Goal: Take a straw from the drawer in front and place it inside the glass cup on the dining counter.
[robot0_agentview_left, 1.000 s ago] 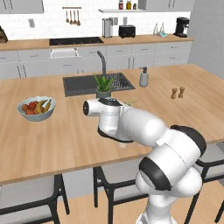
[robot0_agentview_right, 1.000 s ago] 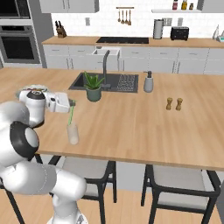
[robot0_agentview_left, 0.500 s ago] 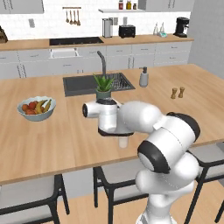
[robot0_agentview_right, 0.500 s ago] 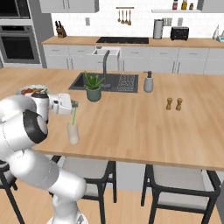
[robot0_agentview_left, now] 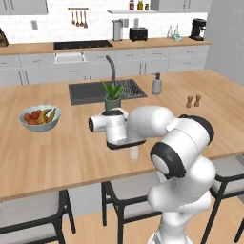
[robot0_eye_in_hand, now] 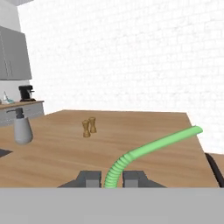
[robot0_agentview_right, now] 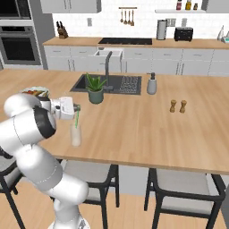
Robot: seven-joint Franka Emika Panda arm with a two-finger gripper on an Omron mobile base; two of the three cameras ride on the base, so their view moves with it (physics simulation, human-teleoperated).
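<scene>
In the left base view the arm reaches forward and left over the light-wood table (robot0_agentview_left: 57, 157). The hand is turned sideways, and its body hides the gripper from this side. The glass cup (robot0_agentview_left: 135, 152) stands on the table just under the hand, only its lower part showing below the wrist. Beyond the hand are a potted plant (robot0_agentview_left: 113, 95) and the black sink (robot0_agentview_left: 90, 91). A fruit bowl (robot0_agentview_left: 39, 117) sits well off to the hand's left, and a soap bottle (robot0_agentview_left: 156, 85) and two small brown shakers (robot0_agentview_left: 193, 100) lie far to its right.

In the right base view the gripper (robot0_agentview_right: 77, 108) points sideways, directly above the glass cup (robot0_agentview_right: 75, 135). The straw (robot0_agentview_right: 76, 119) hangs from the gripper, thin and green, running down to the cup's mouth. Whether its lower end is inside the rim I cannot tell. The potted plant (robot0_agentview_right: 95, 88) stands beyond the gripper, near the sink (robot0_agentview_right: 117, 83).

In the hand view the two dark fingertips are clamped on the ribbed part of the straw (robot0_eye_in_hand: 151, 146), which bends and runs up to the right, away from the gripper (robot0_eye_in_hand: 112, 179). Ahead of the gripper lies bare table (robot0_eye_in_hand: 144, 127), with the shakers (robot0_eye_in_hand: 89, 127) further out and the soap bottle (robot0_eye_in_hand: 21, 127) off to the left.
</scene>
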